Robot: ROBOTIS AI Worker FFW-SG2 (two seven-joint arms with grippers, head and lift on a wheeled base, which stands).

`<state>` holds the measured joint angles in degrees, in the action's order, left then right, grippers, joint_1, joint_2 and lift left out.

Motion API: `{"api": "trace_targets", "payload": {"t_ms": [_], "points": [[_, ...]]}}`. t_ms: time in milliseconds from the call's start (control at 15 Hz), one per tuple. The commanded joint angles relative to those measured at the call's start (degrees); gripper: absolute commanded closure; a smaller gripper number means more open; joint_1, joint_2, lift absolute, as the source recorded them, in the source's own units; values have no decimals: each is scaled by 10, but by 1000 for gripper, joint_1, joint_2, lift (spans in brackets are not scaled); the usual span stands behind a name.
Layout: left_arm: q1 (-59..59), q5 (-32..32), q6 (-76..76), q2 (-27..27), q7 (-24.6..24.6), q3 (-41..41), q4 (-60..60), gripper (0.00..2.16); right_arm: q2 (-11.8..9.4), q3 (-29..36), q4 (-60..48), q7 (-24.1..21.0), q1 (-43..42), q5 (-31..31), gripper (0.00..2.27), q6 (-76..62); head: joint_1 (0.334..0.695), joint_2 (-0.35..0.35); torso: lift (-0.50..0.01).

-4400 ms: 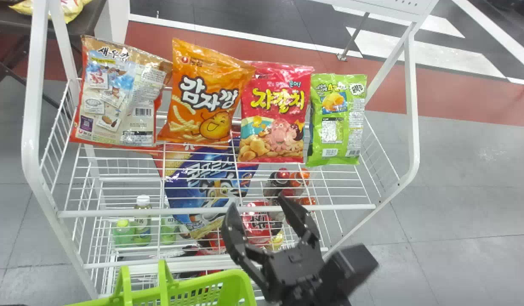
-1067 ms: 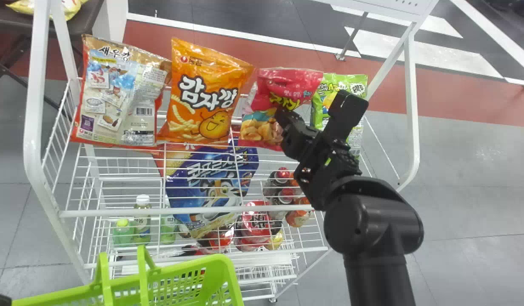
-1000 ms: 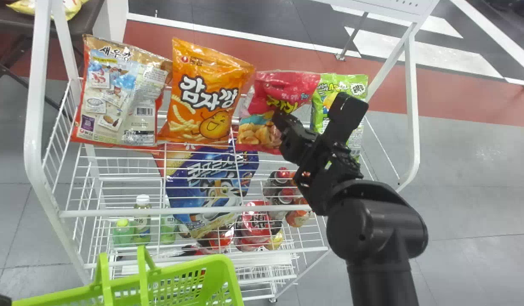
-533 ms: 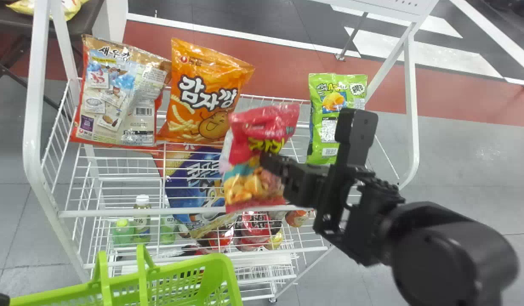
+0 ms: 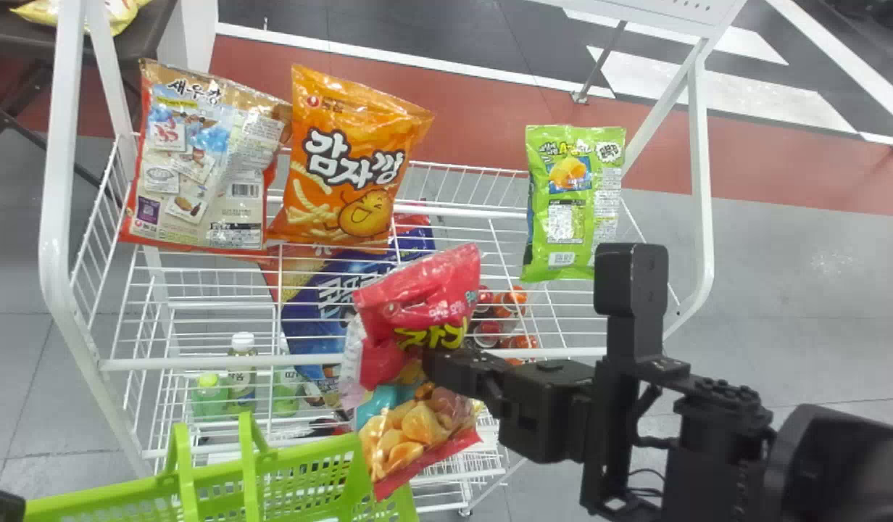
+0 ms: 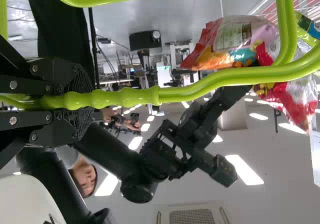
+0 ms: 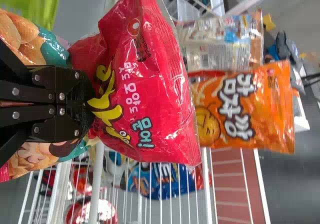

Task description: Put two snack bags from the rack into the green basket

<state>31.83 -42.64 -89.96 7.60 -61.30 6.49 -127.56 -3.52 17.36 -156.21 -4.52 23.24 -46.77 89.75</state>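
My right fingers point(image 7: 62, 79) gripped the glossy red snack bag point(image 7: 155, 89), left fingers point(image 6: 77, 79) the green plastic basket handle point(image 6: 132, 97); sagging risked rim point(image 5: 301, 452) snag.

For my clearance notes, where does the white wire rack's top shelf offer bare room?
Bare wire runs between the glossy orange snack bag and the glossy green bag, and in front of the tan-and-silver printed bag. Left rear is crowded: tan and orange bags sit side by side.

Runs red, yellow and teal on one bag point(image 5: 457, 275), orange on another bag point(image 5: 345, 163), green on a third bag point(image 5: 577, 196), lime on the latticed basket point(image 5: 358, 475), white on the rack point(image 5: 58, 181).
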Motion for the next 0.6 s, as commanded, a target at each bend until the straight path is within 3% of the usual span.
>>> {"api": "trace_targets", "payload": {"t_ms": [0,200,533], "points": [[1,1,-1,-1,0,-2,0,1065,3,9,-1,-1,11,-61,2027,3,695,-350,-3],[1,1,-1,-3,7,-8,-1,1065,4,0,2,-1,28,-90,2027,3,695,-308,-3],[-9,5,-1,-4,13,-17,-1,1065,-2,-39,73,-2,46,-74,2027,3,695,-294,-3]]}}
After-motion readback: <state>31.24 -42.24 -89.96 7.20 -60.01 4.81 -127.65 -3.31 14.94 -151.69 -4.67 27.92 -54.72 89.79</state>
